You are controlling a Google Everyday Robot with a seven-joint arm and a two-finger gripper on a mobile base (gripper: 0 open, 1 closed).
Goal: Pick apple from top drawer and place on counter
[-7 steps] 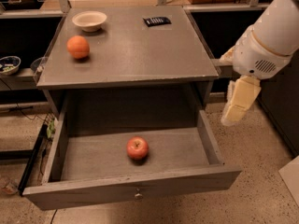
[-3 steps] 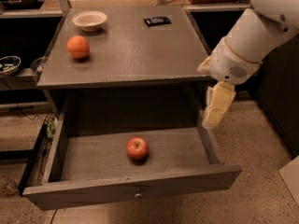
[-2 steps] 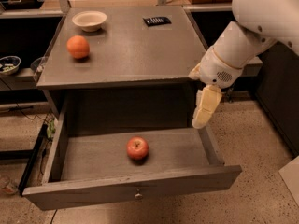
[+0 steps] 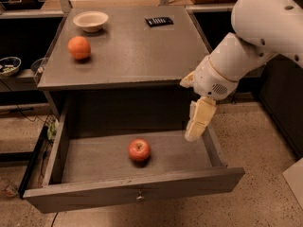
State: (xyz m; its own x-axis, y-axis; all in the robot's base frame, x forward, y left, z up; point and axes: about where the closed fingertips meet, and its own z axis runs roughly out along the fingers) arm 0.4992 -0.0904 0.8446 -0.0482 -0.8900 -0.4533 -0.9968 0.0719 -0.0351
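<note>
Gripper (image 4: pixel 194 132) has swung left and down, now over the open drawer's (image 4: pixel 132 193) right side; it's open. Apple (image 4: pixel 139 150) lies mid-drawer, near but ungrasped. Tabletop (image 4: pixel 137 46) placement is pending.

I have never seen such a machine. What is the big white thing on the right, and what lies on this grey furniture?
The white shape is a robot arm; its pale gripper hangs over the right end of the open top drawer and holds nothing. The one camera looks down from the drawer's front side. A red apple lies in the drawer, left of the gripper and apart from it. On the counter above rest an orange, a pale bowl and a small black object.
</note>
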